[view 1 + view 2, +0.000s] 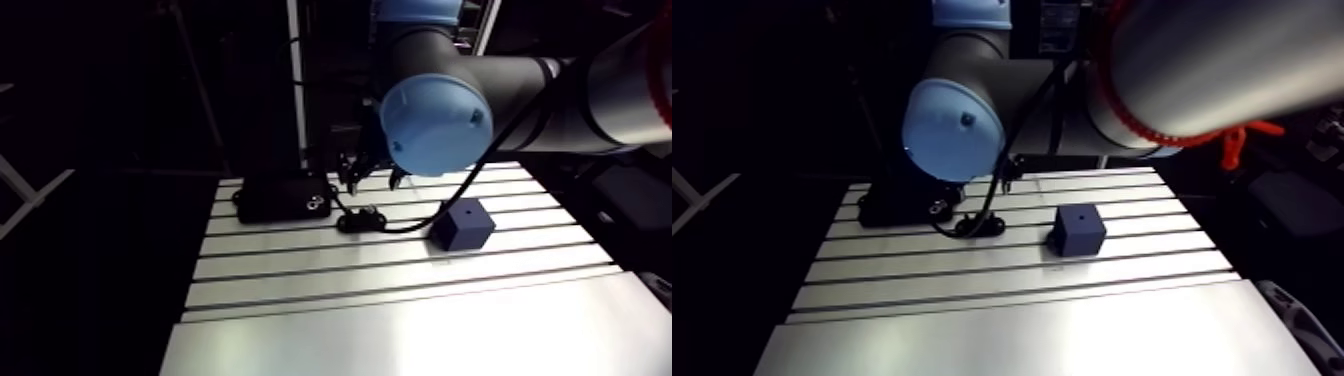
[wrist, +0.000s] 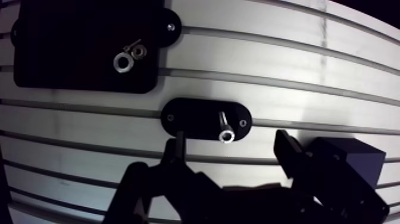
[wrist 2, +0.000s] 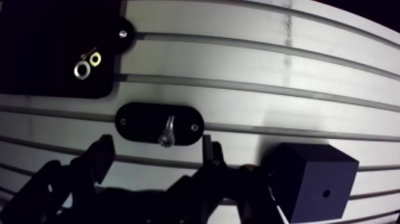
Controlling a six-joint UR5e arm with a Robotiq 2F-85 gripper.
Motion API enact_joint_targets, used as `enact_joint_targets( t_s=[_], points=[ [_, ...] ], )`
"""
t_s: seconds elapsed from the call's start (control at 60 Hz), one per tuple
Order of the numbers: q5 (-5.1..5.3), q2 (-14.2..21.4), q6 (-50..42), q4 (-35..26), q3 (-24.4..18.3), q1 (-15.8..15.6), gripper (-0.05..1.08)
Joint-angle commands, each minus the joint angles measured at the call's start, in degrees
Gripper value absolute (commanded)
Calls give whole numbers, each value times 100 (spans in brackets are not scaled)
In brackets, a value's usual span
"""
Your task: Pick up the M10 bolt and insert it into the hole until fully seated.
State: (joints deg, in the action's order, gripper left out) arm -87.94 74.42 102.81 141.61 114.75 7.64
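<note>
- Two fingers (image 2: 178, 154) of the hand (image 2: 231, 149) stand spread and empty, poised just short of the M10 bolt (image 2: 224, 127).
- The bolt stands upright in a black oval holder (image 2: 193, 117), ungrasped, so pick-up and insertion both look left to do.
- Its hole (image 3: 325, 193) waits in the dark cube (image 3: 312, 179) beside the hand, near the holder.
- Bare worktop (image 2: 309, 65) lies open ahead; a black tray (image 2: 71, 42) holding a washer (image 2: 123, 61) sits beyond the holder.
</note>
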Motion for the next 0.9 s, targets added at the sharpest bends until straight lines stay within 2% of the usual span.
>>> enact_joint_targets(
  t_s=[0.017,0.9],
  points=[
    [-8,-73,-10,99,34,0,25],
    [-25,-186,-37,127,158,8,38]
  ],
)
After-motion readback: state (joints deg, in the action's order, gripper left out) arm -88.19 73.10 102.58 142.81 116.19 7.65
